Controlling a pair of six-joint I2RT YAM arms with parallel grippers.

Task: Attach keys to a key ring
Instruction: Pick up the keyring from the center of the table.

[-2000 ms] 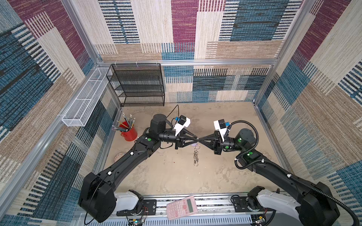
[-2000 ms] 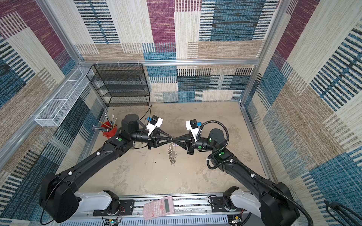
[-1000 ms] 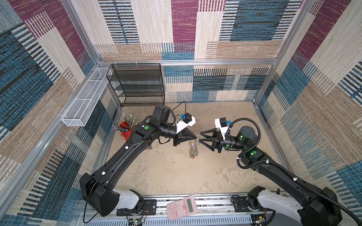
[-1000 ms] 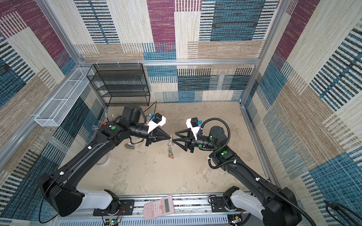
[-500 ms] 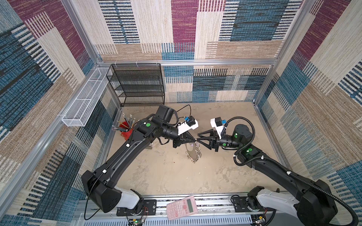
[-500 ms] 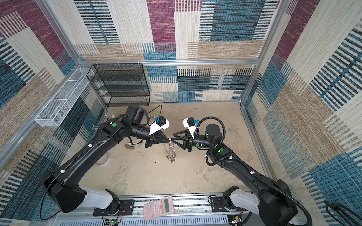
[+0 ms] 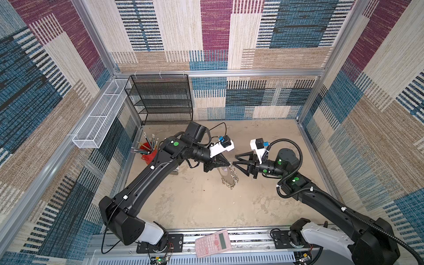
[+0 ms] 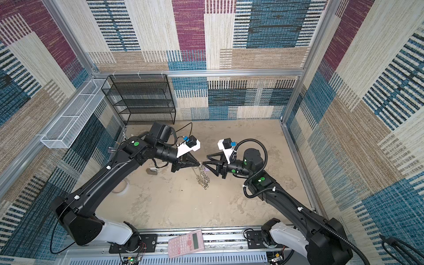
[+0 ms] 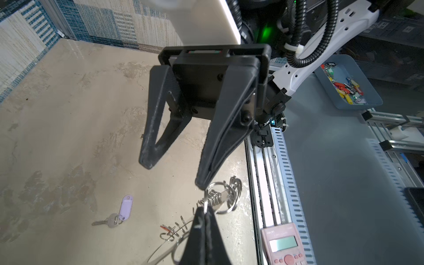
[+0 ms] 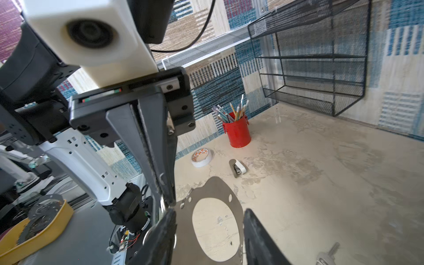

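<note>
The key ring (image 7: 229, 177) is held dangling above the surface (image 7: 195, 206), with one of its top split rings pinched in the left jaws, which are closed tight on it. The right jaws are held apart and nothing is gripped in them. One tip is set against, or just beside, a neighbouring split ring. The lilac key (image 9: 119, 215) is seen lying on the surface below, well apart from both arms. If that tip is pushed further, the band may be swung aside or the thin ring twisted out of the pinch, and the whole bundle dropped. A ring may also be snagged on the tip if the arm is drawn away.
</note>
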